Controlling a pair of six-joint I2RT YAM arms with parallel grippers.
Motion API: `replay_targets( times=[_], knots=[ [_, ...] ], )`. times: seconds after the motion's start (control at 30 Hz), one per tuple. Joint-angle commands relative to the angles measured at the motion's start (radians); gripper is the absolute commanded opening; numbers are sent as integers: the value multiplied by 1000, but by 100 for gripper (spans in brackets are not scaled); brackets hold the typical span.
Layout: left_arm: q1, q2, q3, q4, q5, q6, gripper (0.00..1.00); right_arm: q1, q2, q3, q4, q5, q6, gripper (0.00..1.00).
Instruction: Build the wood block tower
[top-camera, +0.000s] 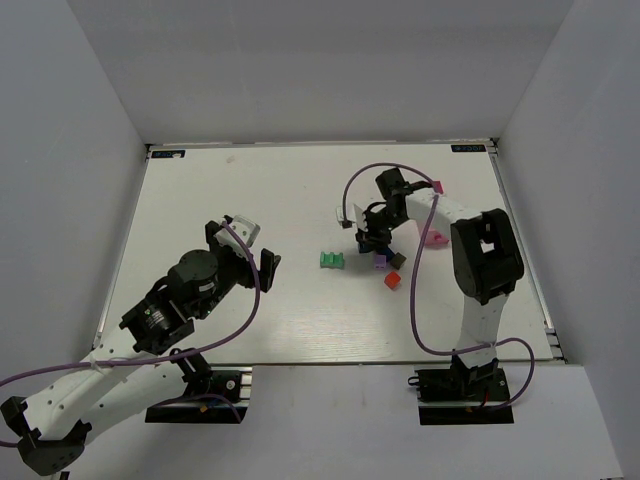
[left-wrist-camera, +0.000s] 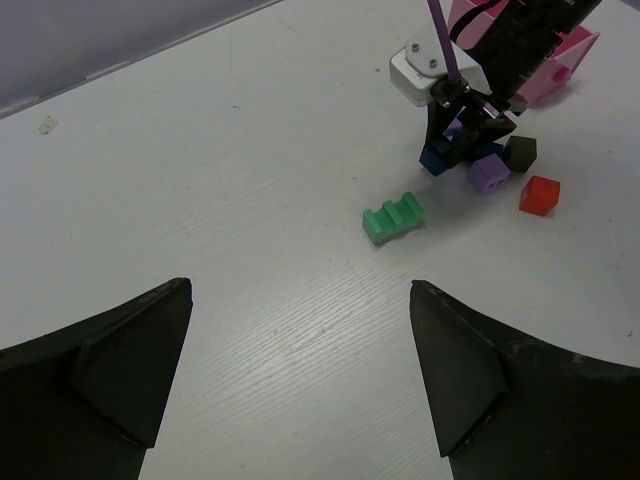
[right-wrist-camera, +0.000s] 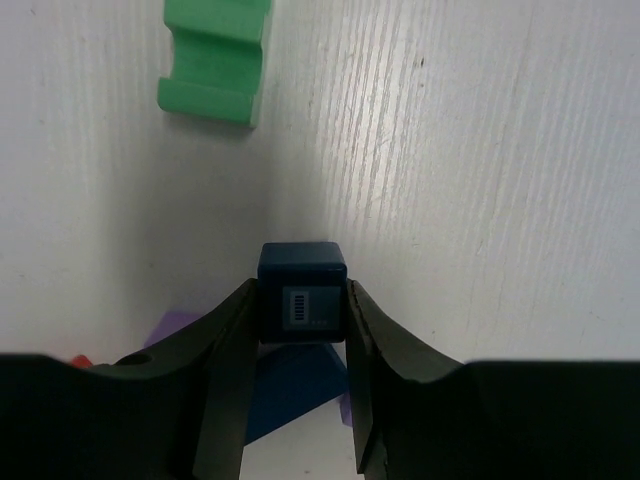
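Across the white desk (top-camera: 250, 320): no tower standing yet, only loose pieces gathered right of centre, close under the right arm.

At the left end effector (top-camera: 257, 247): jaws spread wide, nothing between them, hovering over bare desk well apart from the blocks. Probably parked there to leave the other arm room and to keep its camera on the work.

At the right end effector (right-wrist-camera: 302, 300): fingers pressed flat against two opposite sides of the dark blue wooden cube (right-wrist-camera: 302, 268). A square grip, good for keeping the faces level when stacking. Cannot tell whether lifted clear of the desk.

Beyond that arm, the pink rectangular box (top-camera: 436, 238), no part of the stack.

Left of the cluster, alone, the green notched wooden block (left-wrist-camera: 392, 218), flat on the desk and apart from the gripped cube.

Just beside the gripping fingers, the purple wooden cube (left-wrist-camera: 488, 176). Near it the red wooden cube (left-wrist-camera: 540, 195) and the grey-brown wooden cube (left-wrist-camera: 520, 152), each lying single on the desk within short reach, likely for later turns.
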Motion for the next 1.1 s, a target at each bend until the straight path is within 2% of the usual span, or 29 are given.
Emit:
replay_targets(
  times=[0.0,0.1,0.3,0.57,1.07],
  knots=[
    [14,-3,-7,27,-12,3,100,22,-86,2,-16,-48,63,18],
    [14,-3,-7,27,-3,3,100,48,-113,-21,-1,-28,121,14],
    [14,-3,-7,27,6,3,100,89,-153,-78,39,1,199,14],
    [14,-3,-7,27,15,3,100,121,-165,-121,111,55,382,14],
    [24,-3,-7,27,15,12,100,140,-98,-101,141,75,416,14]
  ],
)
